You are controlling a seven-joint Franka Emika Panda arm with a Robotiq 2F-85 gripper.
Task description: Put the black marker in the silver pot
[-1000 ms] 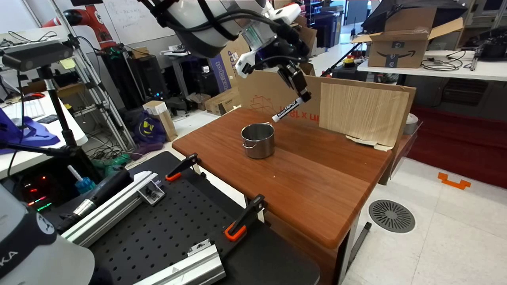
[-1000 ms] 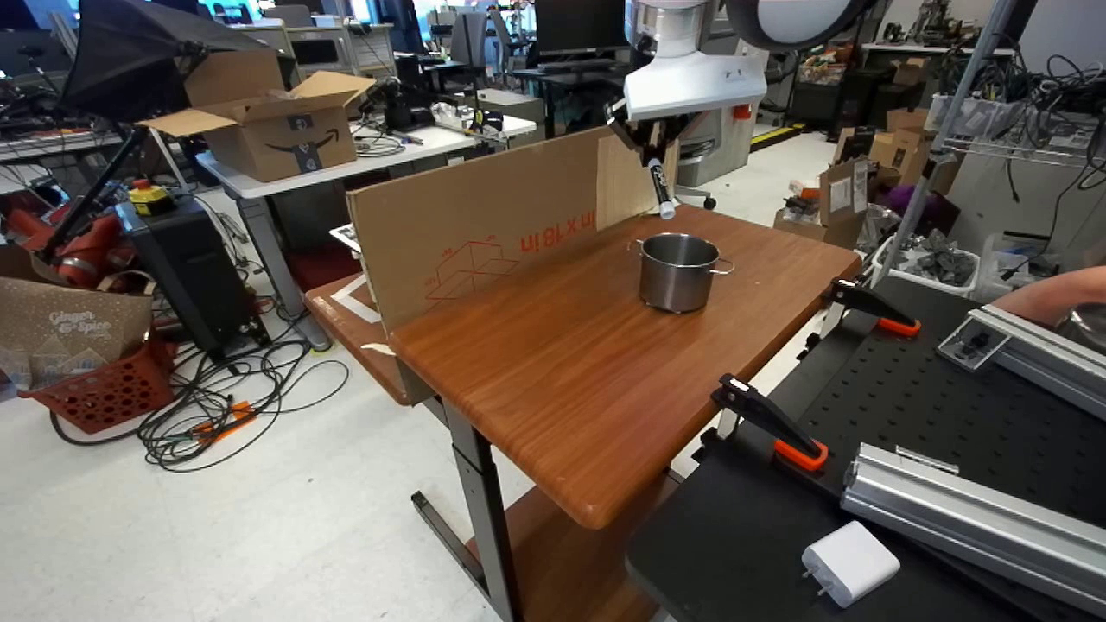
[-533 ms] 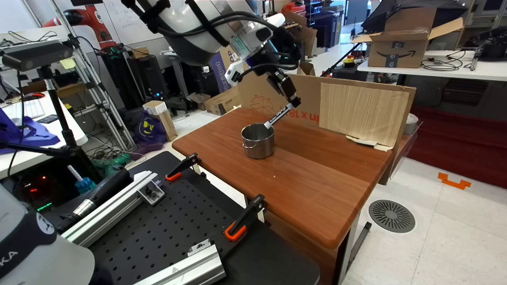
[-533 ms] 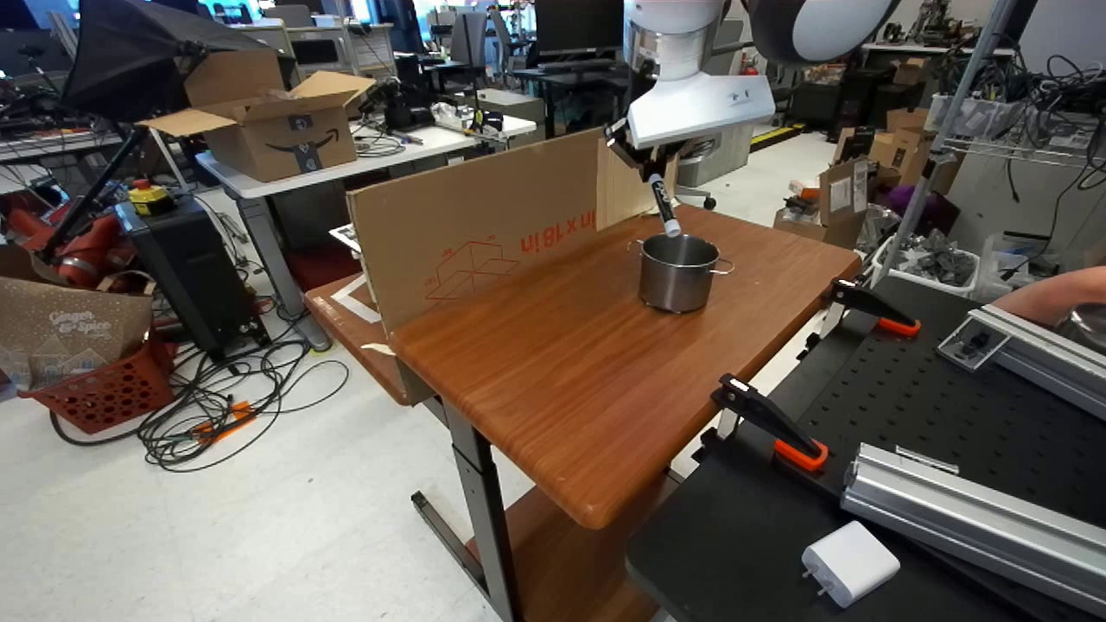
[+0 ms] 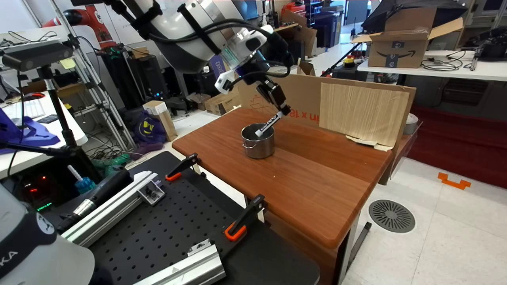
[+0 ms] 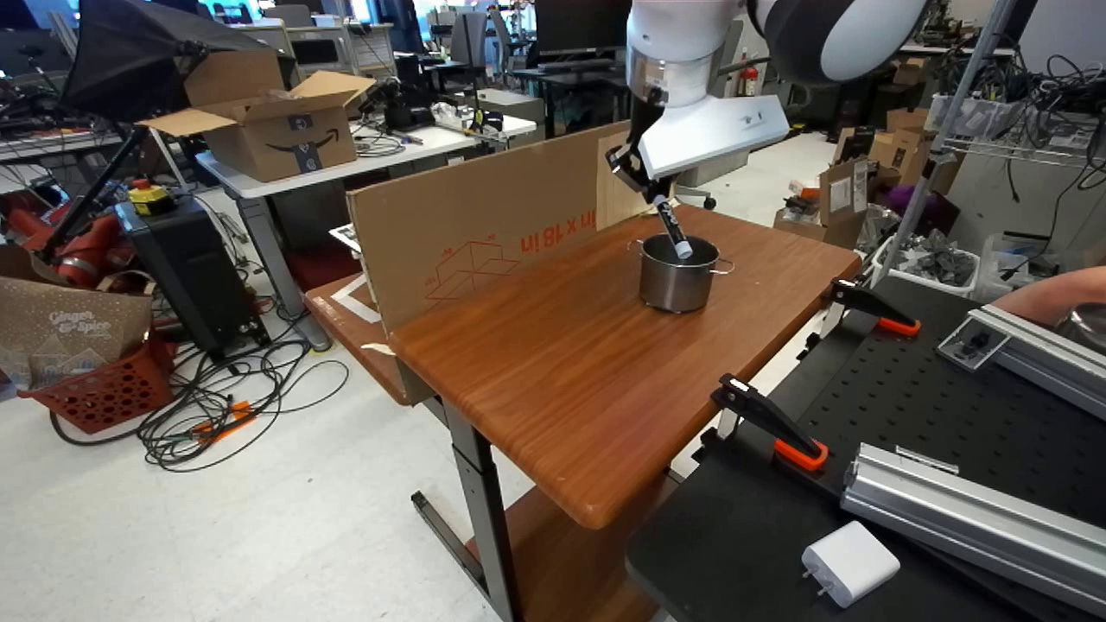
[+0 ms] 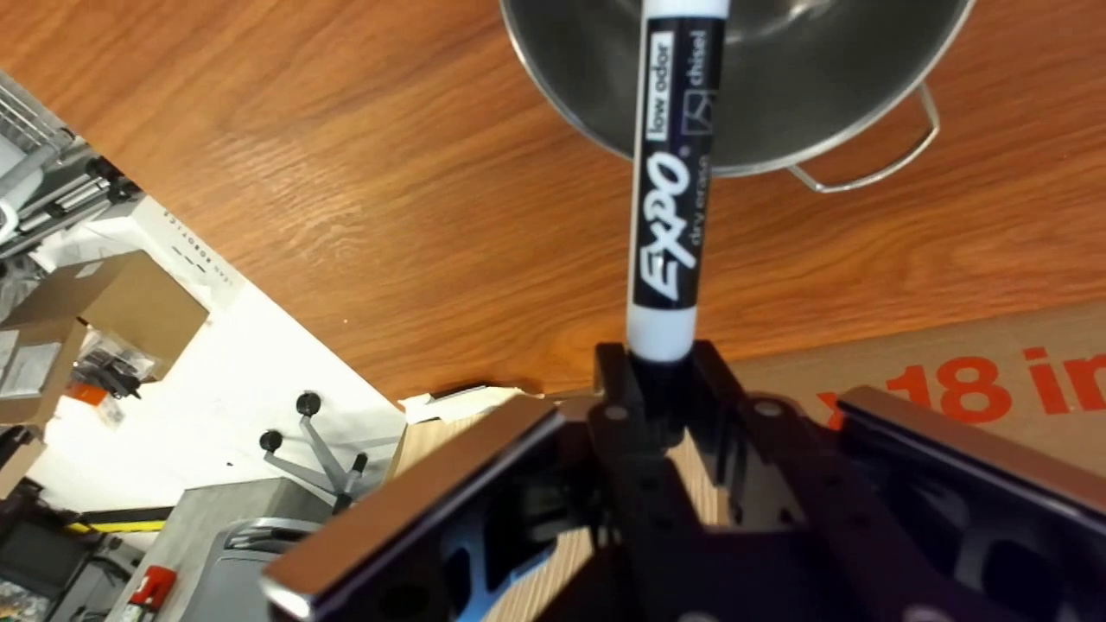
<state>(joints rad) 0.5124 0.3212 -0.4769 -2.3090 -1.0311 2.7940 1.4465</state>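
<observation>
The black marker point(image 5: 270, 124), black with white ends and an EXPO label, is tilted and gripped at its upper end. It also shows in an exterior view point(image 6: 671, 226) and in the wrist view point(image 7: 674, 190). My gripper point(image 5: 284, 111) is shut on it, with the fingertips point(image 7: 661, 367) either side of its dark cap. The silver pot point(image 5: 259, 149) stands upright on the table, also seen in an exterior view point(image 6: 676, 287) and the wrist view point(image 7: 778, 104). The marker's white lower end overlaps the pot's opening in both exterior views; its exact depth is unclear. The gripper is above and beside the pot.
The brown wooden table point(image 5: 317, 190) carries the pot. An upright cardboard sheet point(image 6: 484, 233) with a light wood-grain panel point(image 5: 362, 113) stands along its edge behind the gripper. Black clamps point(image 5: 247, 217) with orange pads sit at the edge by the black pegboard point(image 5: 166, 225).
The gripper has moved down and toward the pot, carrying the marker. The marker's lower end went from above the pot to within its opening. The pot has not moved.
</observation>
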